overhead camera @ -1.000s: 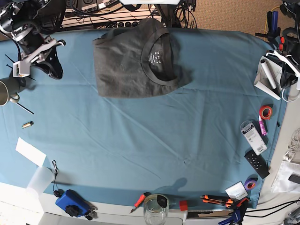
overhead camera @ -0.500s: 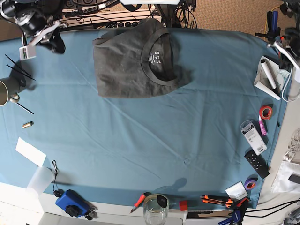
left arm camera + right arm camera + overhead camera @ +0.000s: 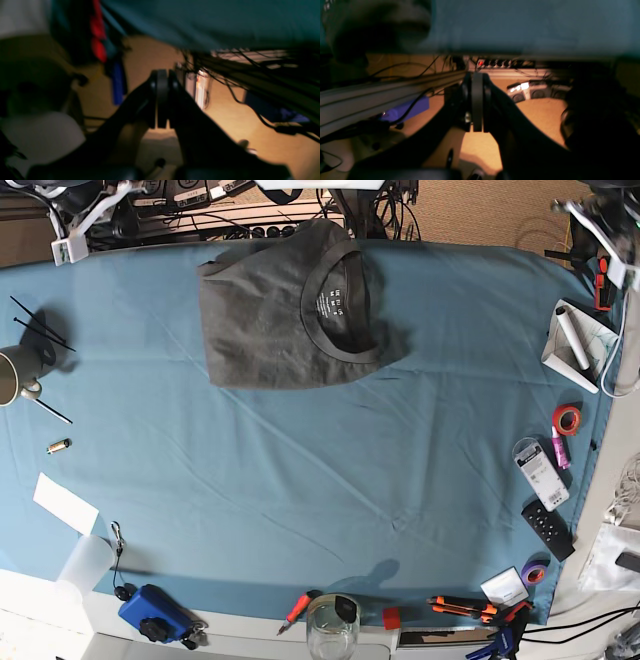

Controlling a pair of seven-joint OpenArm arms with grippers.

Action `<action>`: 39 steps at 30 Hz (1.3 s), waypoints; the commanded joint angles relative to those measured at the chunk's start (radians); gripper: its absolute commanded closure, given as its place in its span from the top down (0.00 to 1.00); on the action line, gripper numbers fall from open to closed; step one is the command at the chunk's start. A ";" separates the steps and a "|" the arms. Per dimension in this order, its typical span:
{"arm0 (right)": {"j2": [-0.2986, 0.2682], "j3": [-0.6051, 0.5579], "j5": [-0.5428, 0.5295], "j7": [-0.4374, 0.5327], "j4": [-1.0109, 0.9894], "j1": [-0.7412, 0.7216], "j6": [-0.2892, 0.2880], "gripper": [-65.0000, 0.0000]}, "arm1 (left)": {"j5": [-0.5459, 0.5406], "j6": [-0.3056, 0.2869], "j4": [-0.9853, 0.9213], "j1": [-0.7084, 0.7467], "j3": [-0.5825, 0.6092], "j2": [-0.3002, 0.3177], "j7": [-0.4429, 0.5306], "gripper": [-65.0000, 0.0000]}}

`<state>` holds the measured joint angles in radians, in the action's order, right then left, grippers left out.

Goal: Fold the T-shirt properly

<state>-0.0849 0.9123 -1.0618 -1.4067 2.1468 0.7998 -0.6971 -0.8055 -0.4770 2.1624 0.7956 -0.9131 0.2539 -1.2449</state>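
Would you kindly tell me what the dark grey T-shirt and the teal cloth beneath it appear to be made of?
The dark charcoal-grey T-shirt looks like soft matte knit, probably cotton: it lies limp and wrinkled, with a ribbed round collar. The teal-blue table cloth looks like thin woven fabric with a flat, dull finish: long shallow creases run across it. Its fibre cannot be told.

Left arm: in the base view only its end shows, at about 1 o'clock in the far corner of the frame.
Left gripper (image 3: 162,98): jaws pressed together, nothing between them, pointing toward 12 o'clock in its wrist view.
Right arm: at about 11 o'clock in the base view, mostly cut off.
Right gripper (image 3: 477,101): jaws shut flat against each other, empty.
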 commanded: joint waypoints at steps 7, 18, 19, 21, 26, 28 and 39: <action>-0.010 0.003 0.057 0.010 -0.196 0.050 -0.001 0.00 | -0.010 -0.044 0.012 0.100 -0.008 -0.058 0.004 0.00; -0.135 -0.119 0.177 0.025 -0.577 -0.015 -0.001 0.00 | -0.009 -0.103 -0.301 0.094 -0.004 -0.098 0.086 0.00; -0.150 -0.147 0.207 0.043 -0.607 -0.029 -0.001 0.00 | -0.008 -0.112 -0.343 0.081 -0.005 -0.097 0.086 0.00; -0.168 -0.205 0.255 0.072 -0.666 -0.056 -0.001 0.00 | 0.003 -0.143 -0.420 0.050 -0.005 -0.095 0.087 0.00; -0.179 -0.329 0.351 0.126 -0.792 -0.134 -0.001 0.00 | 0.061 -0.154 -0.581 -0.027 -0.003 -0.095 0.106 0.00; -0.179 -0.362 0.401 0.158 -0.835 -0.165 -0.001 0.00 | 0.112 -0.153 -0.632 -0.047 0.012 -0.092 0.142 0.00; -0.178 -0.438 0.613 0.359 -1.001 -0.289 -0.001 0.00 | 0.506 0.060 -0.880 -0.132 0.389 -0.029 0.467 0.00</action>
<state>-0.2493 0.4709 -0.4427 -1.0420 1.1370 0.5014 -0.6964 -0.2939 -0.4049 1.2716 0.6514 -0.5171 0.2138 -0.7746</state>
